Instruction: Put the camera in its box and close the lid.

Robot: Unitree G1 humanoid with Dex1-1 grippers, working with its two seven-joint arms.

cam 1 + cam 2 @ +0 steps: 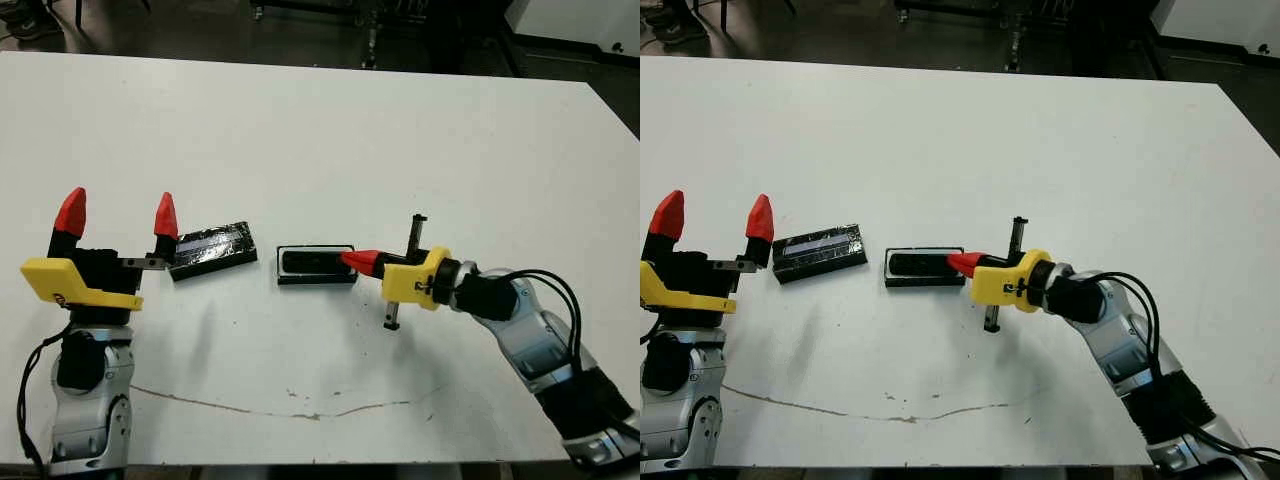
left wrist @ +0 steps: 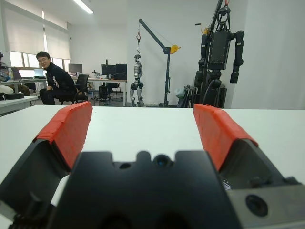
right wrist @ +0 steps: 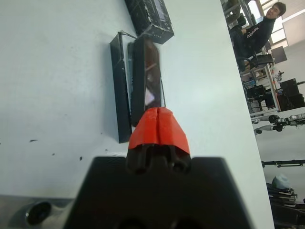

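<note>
The box point(image 1: 316, 280), a shallow black tray with a white lining, lies at the middle of the table. The slim black camera point(image 1: 310, 261) lies inside it, and the right wrist view shows the camera point(image 3: 145, 76) in the tray with its lit patch up. My right gripper point(image 1: 352, 260) is shut, its joined red tips resting at the box's right end over the camera's near end. The lid point(image 1: 212, 249), a glossy black slab with a pale stripe, lies flat left of the box. My left gripper point(image 1: 118, 212) is open and raised just left of the lid, holding nothing.
A thin dark crack line point(image 1: 300, 412) runs across the table near its front edge. In the left wrist view a person point(image 2: 55, 81) sits at a desk beyond the far edge, with a crane stand point(image 2: 164, 62) and a hanging robot rig point(image 2: 221, 47) behind.
</note>
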